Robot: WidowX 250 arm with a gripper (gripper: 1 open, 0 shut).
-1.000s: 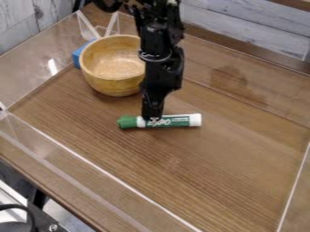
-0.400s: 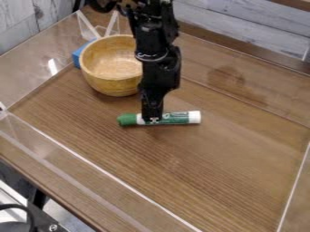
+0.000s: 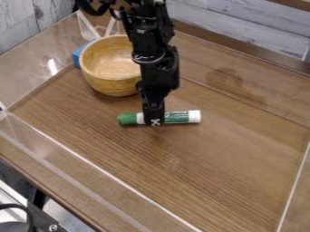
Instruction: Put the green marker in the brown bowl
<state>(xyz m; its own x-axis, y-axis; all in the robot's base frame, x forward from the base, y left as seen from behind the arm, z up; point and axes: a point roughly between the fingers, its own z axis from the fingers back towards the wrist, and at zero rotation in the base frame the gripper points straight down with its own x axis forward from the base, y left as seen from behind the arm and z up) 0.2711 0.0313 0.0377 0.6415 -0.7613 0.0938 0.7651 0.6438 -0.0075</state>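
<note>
The green marker point(image 3: 179, 116) lies flat on the wooden table, its length running left to right, with a green label on a white body and a green left end. My gripper point(image 3: 154, 117) points straight down onto the marker's middle, and its dark fingertips cover that part. How wide the jaws stand is too small to make out. The brown bowl point(image 3: 111, 65), a round light wooden one, stands empty behind and to the left, close beside the arm.
A small blue object point(image 3: 78, 56) peeks out behind the bowl's left side. A clear raised rim point(image 3: 36, 138) borders the table point(image 3: 182, 181) at the left and front. A light plank wall runs along the back.
The arm has leaned slightly to the left over the marker. The marker has barely moved and still lies on the table.
</note>
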